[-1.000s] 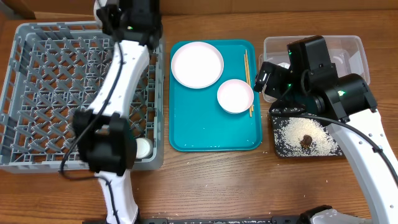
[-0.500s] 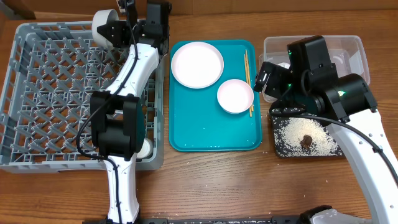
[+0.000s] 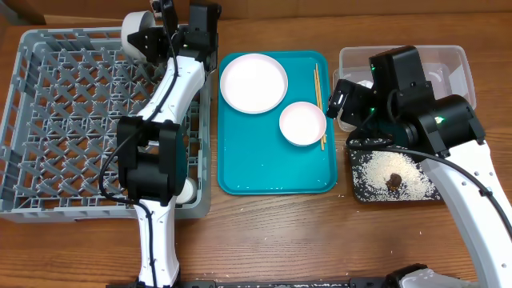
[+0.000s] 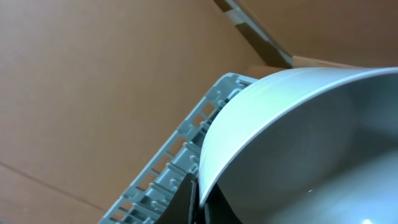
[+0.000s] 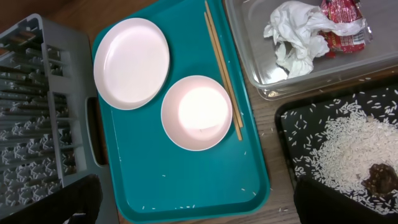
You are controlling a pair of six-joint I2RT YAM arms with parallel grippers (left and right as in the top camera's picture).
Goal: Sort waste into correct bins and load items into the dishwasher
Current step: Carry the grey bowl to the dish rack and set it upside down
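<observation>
My left gripper is shut on the rim of a white bowl and holds it tilted over the far edge of the grey dish rack. In the left wrist view the fingers pinch the bowl's rim above the rack wall. My right gripper is open and empty, its fingers spread by the teal tray's right edge. The tray holds a white plate, a white bowl and chopsticks.
The clear tub holds crumpled paper and a red wrapper. The black tray holds rice and a brown lump. A small white cup sits in the rack's near right corner. Stray grains lie on the teal tray.
My left arm has swung its elbow right and the white bowl has come into view at the rack's far edge. The right arm has not moved.
</observation>
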